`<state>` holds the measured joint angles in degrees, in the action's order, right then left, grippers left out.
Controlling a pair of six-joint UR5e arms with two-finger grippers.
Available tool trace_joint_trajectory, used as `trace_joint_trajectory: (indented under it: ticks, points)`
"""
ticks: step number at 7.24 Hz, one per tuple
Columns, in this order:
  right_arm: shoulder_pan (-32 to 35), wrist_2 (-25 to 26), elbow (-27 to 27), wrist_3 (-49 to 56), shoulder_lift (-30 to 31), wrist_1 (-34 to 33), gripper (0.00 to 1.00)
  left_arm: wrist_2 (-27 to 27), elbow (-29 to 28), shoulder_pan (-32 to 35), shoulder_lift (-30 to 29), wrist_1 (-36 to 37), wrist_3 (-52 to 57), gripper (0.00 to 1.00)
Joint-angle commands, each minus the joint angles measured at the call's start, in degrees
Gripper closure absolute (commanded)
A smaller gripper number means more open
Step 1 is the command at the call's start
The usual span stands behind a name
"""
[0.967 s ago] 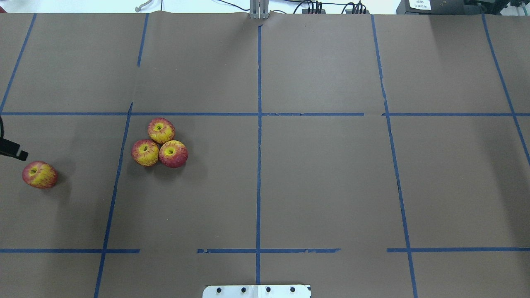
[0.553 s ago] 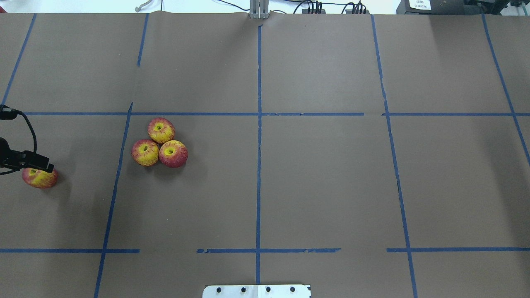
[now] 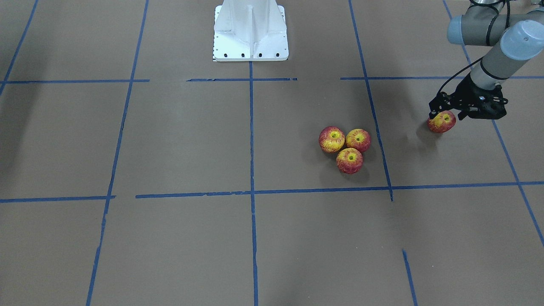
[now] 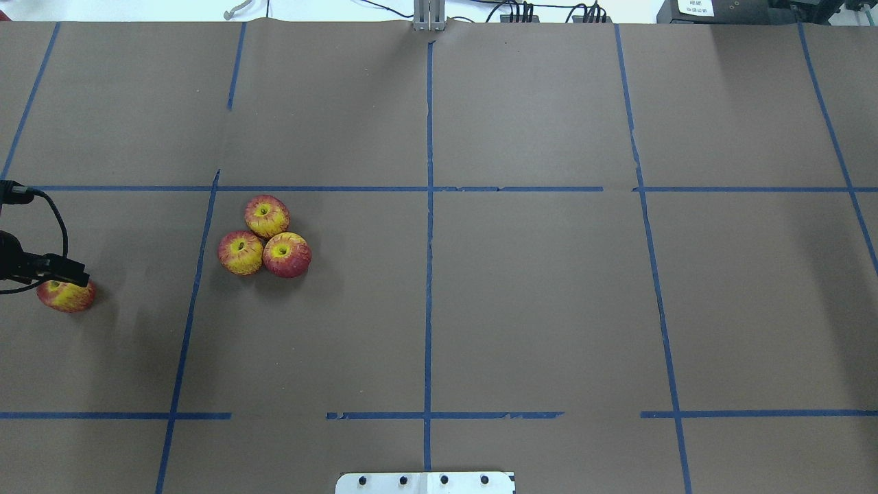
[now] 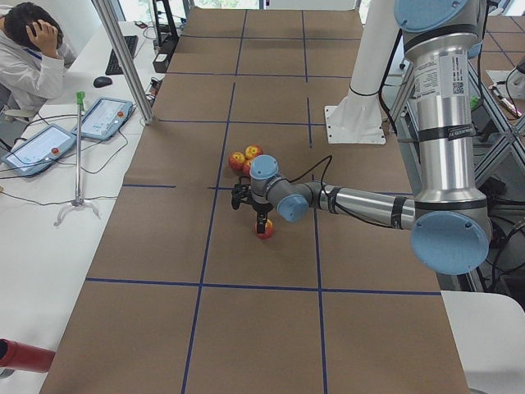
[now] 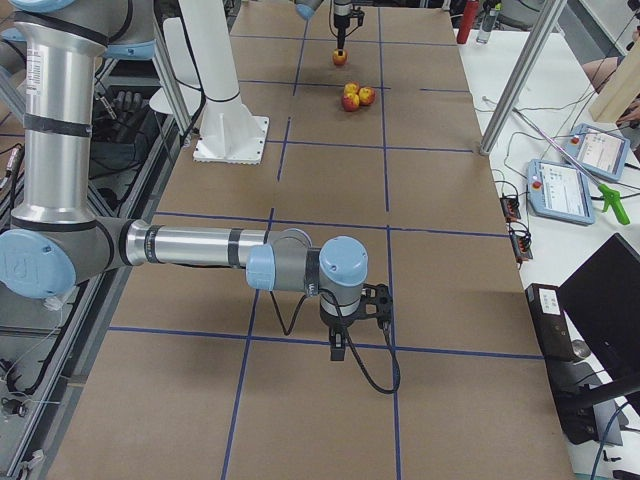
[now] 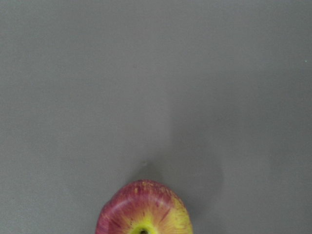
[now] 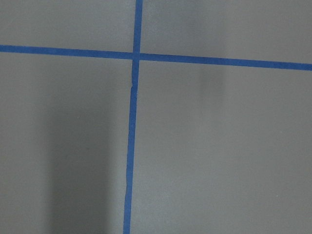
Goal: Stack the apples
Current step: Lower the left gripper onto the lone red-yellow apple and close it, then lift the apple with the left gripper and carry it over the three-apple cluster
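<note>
At the far left of the brown paper-covered desk (image 4: 535, 302) sits one small round apple (image 4: 66, 296), red skin streaked with yellow, resting on the paper with its yellow dimple and dark stem spot facing up. The black two-finger left tool (image 3: 445, 114) hangs right over it, its fingers spread apart to either side of the fruit's top and not pressed onto it. In the overhead view one finger covers the upper edge of the apple. The left wrist view catches only the apple's upper half at its bottom edge.

Further right, well apart from that apple, three more look-alike red-and-yellow apples form a tight triangle, each touching the other two and dimple up: the far one (image 4: 267, 215), the near left one (image 4: 240, 252) and the near right one (image 4: 287, 254). A strip of blue tape (image 4: 194, 295) lies flat on the paper between the single apple and this cluster.

The white metal base plate (image 3: 250, 29) stands at the robot's edge of the desk. The black right tool (image 6: 340, 345) points down over a crossing of blue tape (image 8: 135, 55) far from all the fruit; its fingers are apart
</note>
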<state>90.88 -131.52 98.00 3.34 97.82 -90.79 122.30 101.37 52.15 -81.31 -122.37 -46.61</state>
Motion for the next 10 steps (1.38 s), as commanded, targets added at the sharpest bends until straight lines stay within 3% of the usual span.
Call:
trace_joint_trajectory:
  ticks: [1, 7, 8, 10]
  points:
    - [0.00, 0.04, 0.00, 0.00, 0.00, 0.00, 0.00, -0.84, -1.00, -0.30, -0.07, -0.15, -0.06, 0.00]
    - [0.00, 0.04, 0.00, 0.00, 0.00, 0.00, 0.00, -0.22, -4.34, -3.10, -1.65, -0.68, -0.15, 0.00]
    - [0.00, 0.04, 0.00, 0.00, 0.00, 0.00, 0.00, -0.05, -4.43, -3.72, -1.92, -0.68, -0.06, 0.15]
    - [0.00, 0.04, 0.00, 0.00, 0.00, 0.00, 0.00, 0.04, -3.47, -3.73, -1.92, -0.42, 0.29, 0.79]
